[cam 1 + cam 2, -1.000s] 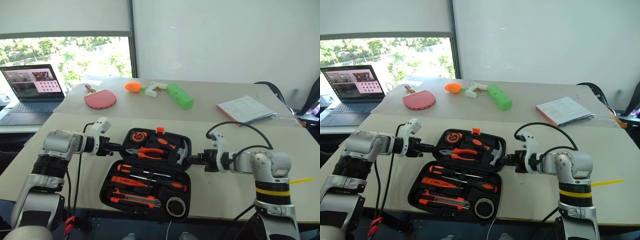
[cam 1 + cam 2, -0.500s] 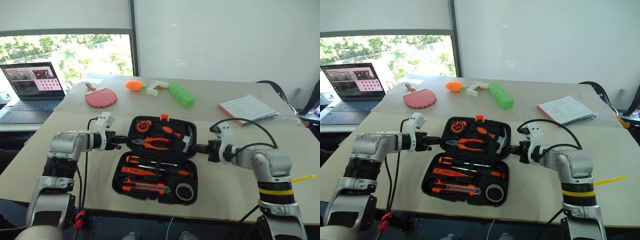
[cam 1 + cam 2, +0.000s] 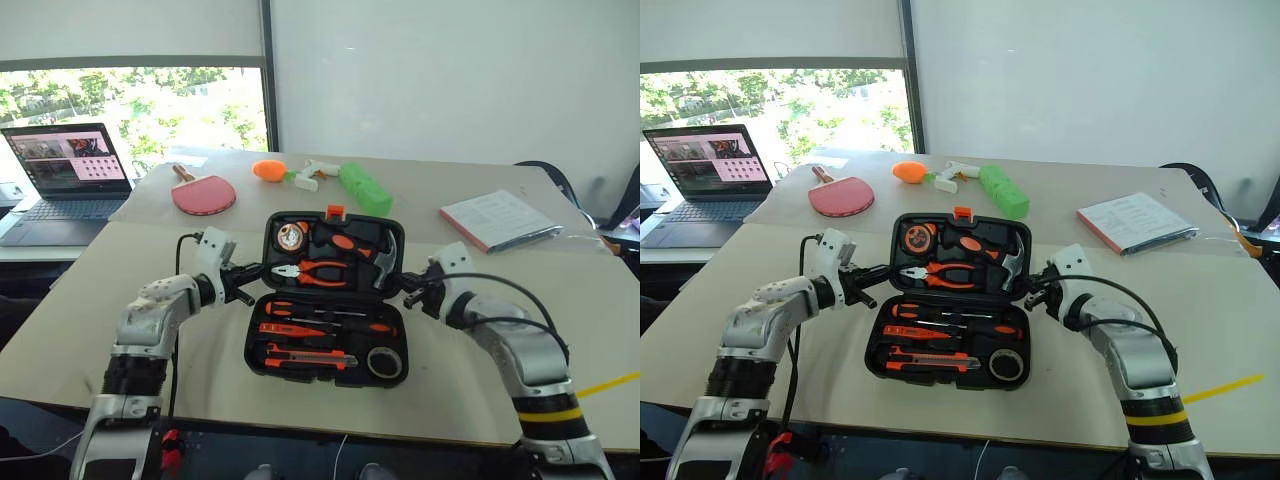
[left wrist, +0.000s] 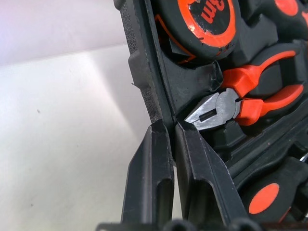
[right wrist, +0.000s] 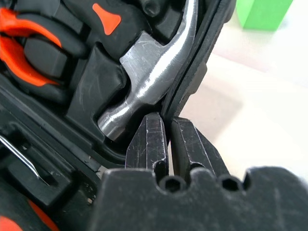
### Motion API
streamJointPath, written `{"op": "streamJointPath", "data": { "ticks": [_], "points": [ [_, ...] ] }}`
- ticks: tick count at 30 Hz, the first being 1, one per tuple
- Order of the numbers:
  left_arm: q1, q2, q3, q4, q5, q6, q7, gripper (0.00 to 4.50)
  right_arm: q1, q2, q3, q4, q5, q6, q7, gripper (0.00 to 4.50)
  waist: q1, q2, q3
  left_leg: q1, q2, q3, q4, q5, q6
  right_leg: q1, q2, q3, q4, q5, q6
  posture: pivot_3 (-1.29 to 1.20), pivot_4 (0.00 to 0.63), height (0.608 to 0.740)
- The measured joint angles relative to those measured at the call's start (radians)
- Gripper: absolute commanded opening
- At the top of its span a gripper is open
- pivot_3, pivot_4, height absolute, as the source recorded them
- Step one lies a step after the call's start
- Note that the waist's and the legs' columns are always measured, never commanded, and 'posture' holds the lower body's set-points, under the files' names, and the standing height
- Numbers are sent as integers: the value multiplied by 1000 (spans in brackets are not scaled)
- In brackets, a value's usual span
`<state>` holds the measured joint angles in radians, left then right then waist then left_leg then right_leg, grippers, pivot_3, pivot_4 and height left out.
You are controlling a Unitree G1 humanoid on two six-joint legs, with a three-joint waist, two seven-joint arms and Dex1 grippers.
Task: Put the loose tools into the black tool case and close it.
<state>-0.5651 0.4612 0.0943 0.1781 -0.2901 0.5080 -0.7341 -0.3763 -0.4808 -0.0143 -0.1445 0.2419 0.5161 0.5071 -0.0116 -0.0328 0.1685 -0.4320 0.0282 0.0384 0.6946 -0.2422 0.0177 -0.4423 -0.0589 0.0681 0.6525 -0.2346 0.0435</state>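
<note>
While end effectors pinch, case lid (image 3: 335,245) raised higher

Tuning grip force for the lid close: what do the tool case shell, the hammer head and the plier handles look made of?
Tool case: black moulded plastic, matte, with a pebbled texture on the rim and formed slots. Hammer head: bare metal, probably steel, bright with fine scratches. Plier handles: orange, smooth and slightly glossy, likely a plastic or rubber sleeve; the look leaves that open.
</note>
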Motion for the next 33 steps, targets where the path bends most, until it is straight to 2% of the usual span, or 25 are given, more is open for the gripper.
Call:
{"op": "streamJointPath", "data": {
  "ticks": [8,15,25,31,32,33],
  "points": [
    [109,-24,-21,-50,89,-249,86,0,142,-23,33,-46,-138,-336,4,28,-2,0,0,3,0,0,0,0,0,3,1,0,-1,1,0,0,150,738],
    [180,-25,-32,-85,141,-387,136,0,205,-55,59,-15,-321,-639,-71,28,-3,0,0,6,1,1,0,0,-1,5,1,1,-1,1,-1,0,150,738],
    [267,-19,-37,-102,211,-562,158,0,279,-94,71,87,-476,-927,-147,28,-3,0,0,8,1,2,-1,0,-1,6,1,1,-2,1,-1,0,150,738],
    [305,-6,-37,-118,214,-590,158,0,303,-116,74,130,-535,-1047,-184,28,-4,0,0,11,2,2,-1,0,-1,10,1,1,-3,1,-1,0,150,738],
    [307,-2,-38,-122,214,-589,158,0,306,-118,74,132,-536,-1055,-184,428,-5,0,0,11,2,2,-1,0,-1,10,1,1,-3,1,-1,0,150,738],
    [311,1,-37,-129,212,-580,158,362,310,-119,75,133,-536,-1064,-184,869,-6,0,0,11,2,2,-1,0,-1,10,1,1,-3,1,-1,0,150,738]
  ]
}}
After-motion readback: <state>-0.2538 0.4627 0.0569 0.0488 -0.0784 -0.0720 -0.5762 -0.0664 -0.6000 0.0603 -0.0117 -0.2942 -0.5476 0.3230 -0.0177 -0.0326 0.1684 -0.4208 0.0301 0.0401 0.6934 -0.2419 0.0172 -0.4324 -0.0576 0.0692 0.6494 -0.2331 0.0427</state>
